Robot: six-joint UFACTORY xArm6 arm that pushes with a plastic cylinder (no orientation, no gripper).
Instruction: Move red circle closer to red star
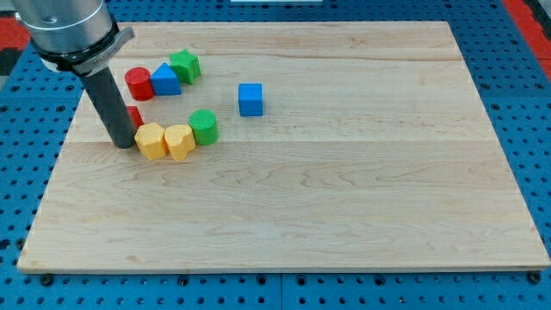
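One red block [134,115] (shape hidden) touches my tip [126,144]; red circle [139,83] above

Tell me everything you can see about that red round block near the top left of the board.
The red circle is a short, glossy red cylinder standing upright on the wooden board, flat face up. It looks like painted wood or plastic. Its right side touches the blue triangular block. The dark rod passes just to its left; my tip rests lower down, beside a yellow block, not touching the circle.
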